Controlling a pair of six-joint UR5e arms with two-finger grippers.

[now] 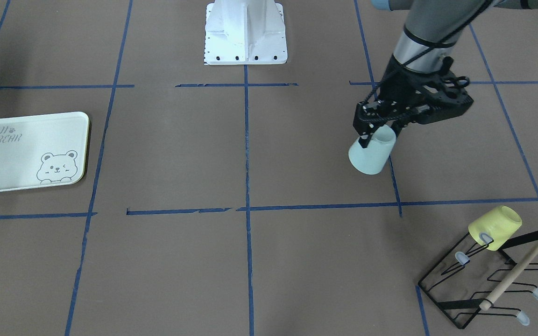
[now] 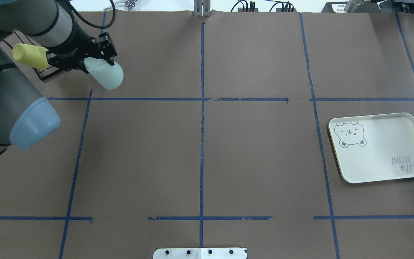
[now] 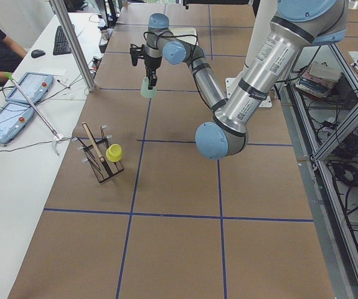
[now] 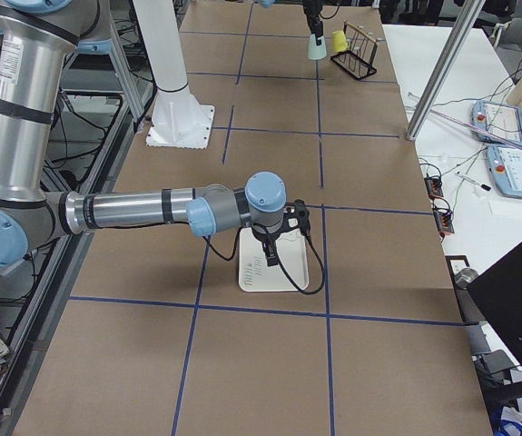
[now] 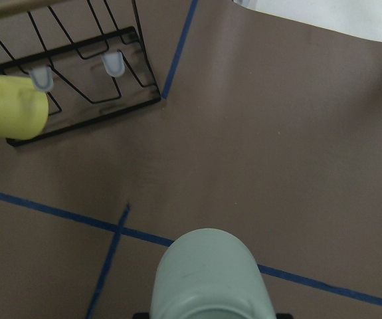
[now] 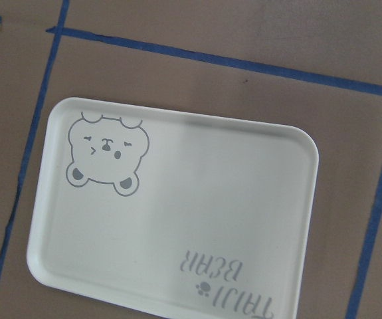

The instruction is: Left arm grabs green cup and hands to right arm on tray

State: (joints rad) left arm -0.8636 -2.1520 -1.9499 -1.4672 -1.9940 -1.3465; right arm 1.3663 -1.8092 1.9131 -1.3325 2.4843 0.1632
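**Green cup in the left claw, tray waiting far across on the right**

Over at the far left stands a black wire rack (image 1: 484, 284), and a yellow cup (image 1: 495, 227) sits tipped on one of its prongs. Just to the right of it, the left arm (image 2: 9, 97) reaches out over the brown surface (image 2: 138, 151). The left claw (image 1: 381, 136) is clamped on the rim of the green cup (image 1: 369, 158), with one finger on each outer side. The cup hangs tilted, its mouth up at the claw and its base angled away, beside a blue tape line (image 1: 392, 177). It sits close to the rack but does not touch it.

Well apart on the right side lies the tray (image 2: 383, 144), flat on the surface, its bear drawing and lettering in plain sight. The right arm (image 4: 152, 211) stretches low across, and the right claw (image 4: 274, 243) hovers above the tray. Only the side view shows that claw, and it is wide open.
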